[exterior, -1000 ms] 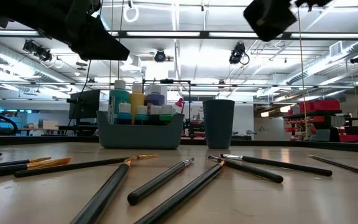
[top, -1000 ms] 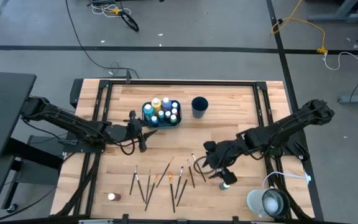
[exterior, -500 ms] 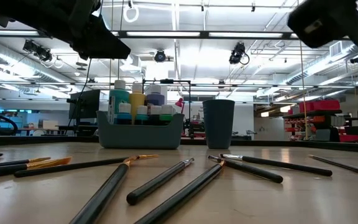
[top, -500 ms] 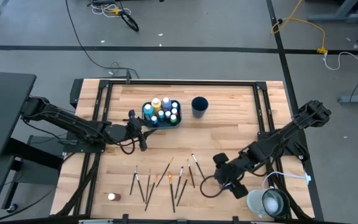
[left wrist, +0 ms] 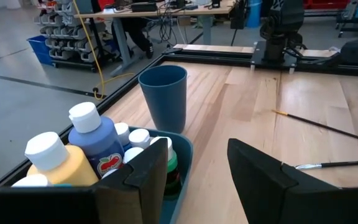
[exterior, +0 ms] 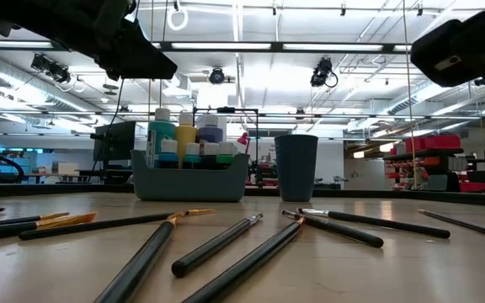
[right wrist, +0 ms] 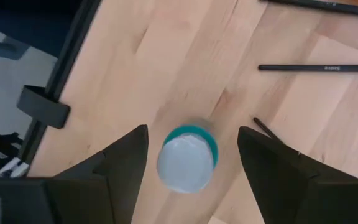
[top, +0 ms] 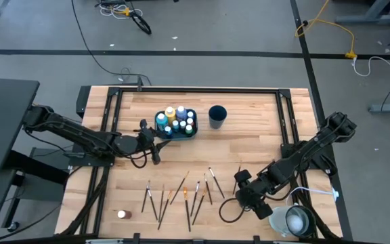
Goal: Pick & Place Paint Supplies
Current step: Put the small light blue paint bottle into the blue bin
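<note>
My right gripper (right wrist: 192, 130) is open and points down near the table's near right part (top: 244, 193). Its fingers stand on either side of a small upright bottle with a teal label and a white cap (right wrist: 187, 158), with a gap on both sides. In the high view the gripper hides that bottle. My left gripper (left wrist: 196, 146) is open and hovers beside the teal tray (top: 176, 123), which holds several white-capped paint bottles (left wrist: 95, 134). Several thin paintbrushes (top: 181, 193) lie flat near the near edge. A brown bottle (top: 122, 214) stands near the near left corner.
The dark blue cup (top: 217, 115) stands upright right of the tray. A translucent container and a dark-rimmed cup stand at the table's near right corner, close to my right arm. Loose brushes (right wrist: 309, 67) lie close to the teal bottle. Bare wood shows around the table's middle.
My right gripper has moved toward the table's near edge and a little to the right. It now stands over the teal bottle, which showed beside it in the high view a second ago and is covered there now. My left arm has kept still.
</note>
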`<state>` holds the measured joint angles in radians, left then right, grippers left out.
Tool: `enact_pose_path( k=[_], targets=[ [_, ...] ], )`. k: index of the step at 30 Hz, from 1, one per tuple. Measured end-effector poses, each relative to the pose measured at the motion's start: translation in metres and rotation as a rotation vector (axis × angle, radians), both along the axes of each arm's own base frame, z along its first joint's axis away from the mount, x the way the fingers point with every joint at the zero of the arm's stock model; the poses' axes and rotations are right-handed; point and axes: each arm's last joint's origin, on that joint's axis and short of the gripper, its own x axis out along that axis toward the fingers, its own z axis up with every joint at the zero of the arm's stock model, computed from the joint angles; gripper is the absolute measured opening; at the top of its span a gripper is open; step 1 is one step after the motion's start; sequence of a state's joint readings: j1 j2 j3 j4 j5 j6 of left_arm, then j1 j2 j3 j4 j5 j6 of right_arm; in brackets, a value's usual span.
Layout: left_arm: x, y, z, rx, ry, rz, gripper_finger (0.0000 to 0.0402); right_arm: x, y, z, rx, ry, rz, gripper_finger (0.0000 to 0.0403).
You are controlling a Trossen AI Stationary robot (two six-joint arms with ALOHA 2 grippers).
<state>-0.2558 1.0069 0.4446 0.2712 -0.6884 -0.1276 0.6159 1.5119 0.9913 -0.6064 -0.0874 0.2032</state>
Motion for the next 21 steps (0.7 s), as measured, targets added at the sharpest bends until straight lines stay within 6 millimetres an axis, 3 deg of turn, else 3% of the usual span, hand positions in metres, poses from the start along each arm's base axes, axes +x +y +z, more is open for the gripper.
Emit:
enact_pose_path(
  k=[7,21],
  targets=[
    [0.0001,0.0,0.0004,-0.001,-0.005,0.0,0.0176,0.0001,-0.0001,-0.0005,-0.003,0.002,0.0,0.0239],
    [0.0001,0.0,0.0004,-0.001,-0.005,0.0,0.0176,-0.001,0.0004,-0.0007,0.026,0.037,-0.032,0.0151]
  ],
)
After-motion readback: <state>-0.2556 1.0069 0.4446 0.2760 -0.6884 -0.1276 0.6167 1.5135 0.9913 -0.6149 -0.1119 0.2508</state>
